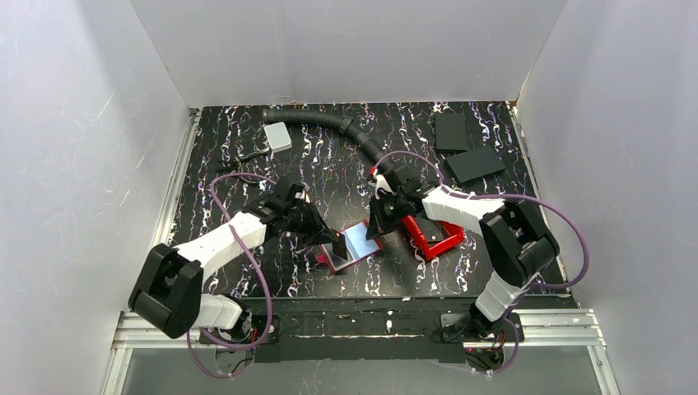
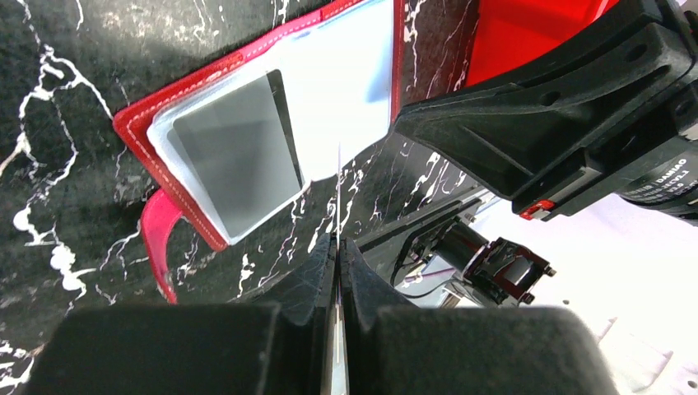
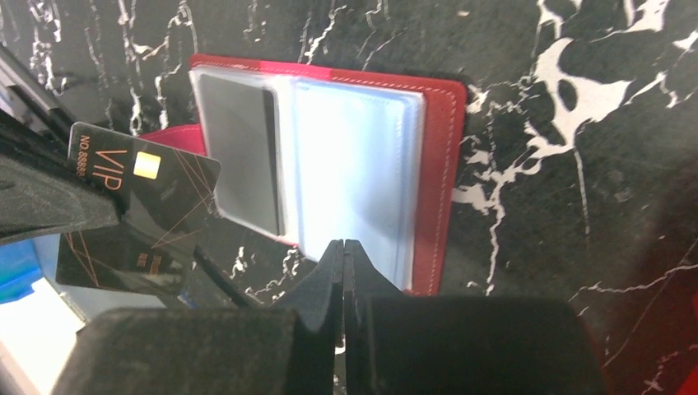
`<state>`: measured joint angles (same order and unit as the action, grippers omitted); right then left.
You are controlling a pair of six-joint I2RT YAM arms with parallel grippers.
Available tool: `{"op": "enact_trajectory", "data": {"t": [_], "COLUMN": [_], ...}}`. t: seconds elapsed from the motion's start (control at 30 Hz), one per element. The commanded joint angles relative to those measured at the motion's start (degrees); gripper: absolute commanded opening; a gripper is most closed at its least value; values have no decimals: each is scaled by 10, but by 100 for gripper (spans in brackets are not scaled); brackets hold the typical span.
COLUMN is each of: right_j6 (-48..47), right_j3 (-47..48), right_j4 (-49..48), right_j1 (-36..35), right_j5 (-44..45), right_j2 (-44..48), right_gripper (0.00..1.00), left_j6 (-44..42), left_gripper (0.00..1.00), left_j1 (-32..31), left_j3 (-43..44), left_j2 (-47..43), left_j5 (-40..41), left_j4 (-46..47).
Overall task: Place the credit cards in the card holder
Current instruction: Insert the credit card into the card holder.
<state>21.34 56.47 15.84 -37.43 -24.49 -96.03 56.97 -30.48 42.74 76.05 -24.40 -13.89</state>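
Random stuff on the black marbled table (image 1: 395,280)
A ribbed black hose (image 1: 329,123) curves across the back. In the far right corner there's a flat black slab (image 1: 452,130), with a second black slab (image 1: 475,164) tilted just in front of it. A red open-top bin (image 1: 449,239) sits nearer, on the right.

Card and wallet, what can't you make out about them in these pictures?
1. Card: the rest of its number, right wrist view, covered by the left hand. It is edge-on in the left wrist view, so its face is unseen.
2. Wallet: whether the right hand pinches a sleeve, right wrist view. Its own fingers hide the contact.
3. Bin: contents, top view, covered by the right arm.
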Motion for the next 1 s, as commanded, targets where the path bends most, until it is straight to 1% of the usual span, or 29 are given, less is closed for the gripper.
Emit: {"op": "enact_trajectory", "data": {"t": [0.0, 0.17, 0.4, 0.47, 0.63, 0.8, 0.97], "right_j6": [-18, -25, -22, -23, -24, -22, -22], "right_j3": [0, -13, -35, -42, -53, -59, -60], "right_j4": [-31, -35, -54, -55, -53, -56, -46], "right_j1": [3, 4, 3, 3, 3, 4, 4], "right_j5": [21, 43, 66, 74, 85, 89, 103], "right_j2": [-17, -27, -37, -37, -41, -34, -21], "right_gripper": [1, 1, 1, 1, 1, 1, 1], "left_j6": [8, 10, 2, -2, -16, 0, 19], "left_gripper": [0, 0, 0, 0, 0, 0, 0], "left_j1": [-5, -10, -12, -12, -14, -14, -16], "left_j3": [-5, -15, -38, -46, -59, -65, -85], "left_j2": [19, 41, 66, 71, 77, 76, 42], "left_j5": [12, 22, 35, 39, 48, 51, 61], "left_j4": [51, 100, 135, 160, 173, 172, 169]}}
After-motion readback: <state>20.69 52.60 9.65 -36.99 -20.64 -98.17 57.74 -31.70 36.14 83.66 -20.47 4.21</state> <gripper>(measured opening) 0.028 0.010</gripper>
